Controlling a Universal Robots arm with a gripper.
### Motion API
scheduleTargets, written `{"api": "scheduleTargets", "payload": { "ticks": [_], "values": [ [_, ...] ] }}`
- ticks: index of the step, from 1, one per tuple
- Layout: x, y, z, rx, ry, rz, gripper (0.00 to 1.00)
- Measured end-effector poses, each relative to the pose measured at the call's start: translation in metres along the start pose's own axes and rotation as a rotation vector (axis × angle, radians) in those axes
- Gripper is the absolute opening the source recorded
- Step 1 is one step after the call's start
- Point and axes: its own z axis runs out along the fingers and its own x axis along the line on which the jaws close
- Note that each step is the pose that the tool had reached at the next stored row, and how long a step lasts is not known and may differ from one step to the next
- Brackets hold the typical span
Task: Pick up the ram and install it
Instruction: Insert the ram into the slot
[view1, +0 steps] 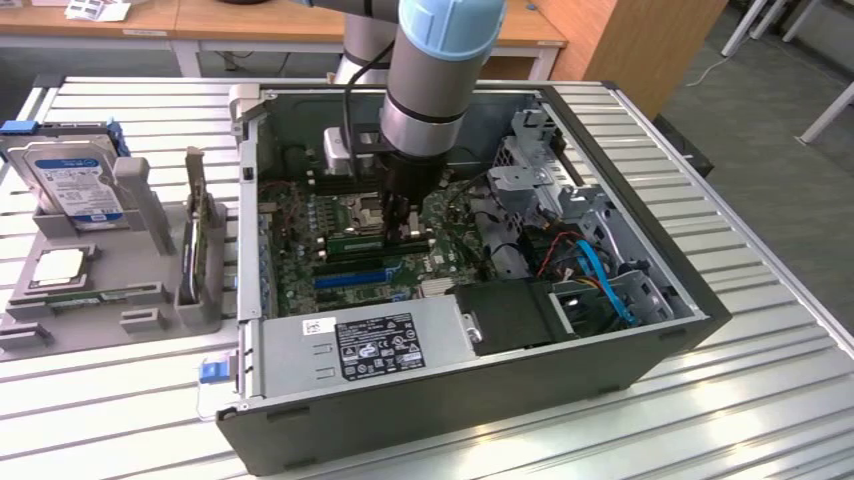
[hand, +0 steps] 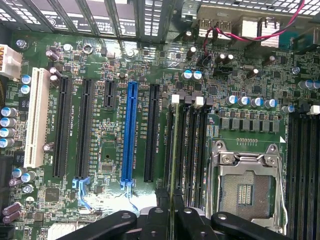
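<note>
On the exterior view's left, a gray fixture tray (view1: 134, 265) has the spare parts sorted: a hard drive (view1: 74, 180) sits in its cradle and a square processor chip (view1: 60, 265) lies flat in a pocket, each seated so a pincer can come at it from above. Just beside the tray stands the open computer case (view1: 534, 400), laid on its side so that the motherboard (view1: 300, 230) faces up and the arm can reach straight down into it. A boxy power supply (view1: 360, 345) fills the near corner of the case.

Over the middle of the board hangs the gripper (view1: 400, 228), pointing down. In the wrist view the gripper (hand: 172, 220) is closed almost fully, its black fingers (hand: 192, 222) pinching the ram (hand: 174, 150), which shows edge-on as a thin green line running away from the fingertips. The stick is held on edge, likely so that its contact edge meets the slot squarely. It lies along the first of the black memory slots (hand: 192, 145), between the blue slot (hand: 131, 135) and the processor socket (hand: 247, 187). Whether it is already seated or just resting on the slot I cannot tell.

Toward the exterior view's right, a metal drive cage (view1: 534, 150) and a blue cable (view1: 601, 280) sit apart from the gripper, out of the way of the work
</note>
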Motion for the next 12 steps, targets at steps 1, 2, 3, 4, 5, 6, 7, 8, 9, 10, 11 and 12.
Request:
{"api": "scheduleTargets", "payload": {
  "ticks": [1,2,3,4,5,6,7,8,9,10,11,12],
  "values": [
    [0.0000,0.0000,0.0000,0.0000,0.0000,0.000,0.14],
    [0.0000,0.0000,0.0000,0.0000,0.0000,0.000,0.14],
    [-0.0001,0.0000,0.0000,0.0000,0.0000,0.000,0.14],
    [-0.0003,0.0000,0.0000,0.0000,0.0000,0.000,0.14],
    [-0.0006,0.0001,0.0001,0.0000,-0.0001,0.000,0.14],
    [-0.0007,0.0002,0.0000,0.0000,0.0000,0.000,0.14],
    [-0.0007,0.0002,0.0000,-0.0001,0.0000,0.000,0.14],
    [-0.0007,0.0002,0.0000,-0.0001,0.0000,0.000,0.14],
    [-0.0007,0.0002,0.0000,0.0000,0.0000,0.000,0.14],
    [-0.0007,0.0002,-0.0001,-0.0001,0.0001,0.000,0.14],
    [-0.0008,0.0002,0.0000,-0.0001,0.0001,-0.002,0.14],
    [-0.0008,0.0002,0.0000,-0.0001,0.0001,-0.003,0.14]
  ]
}}
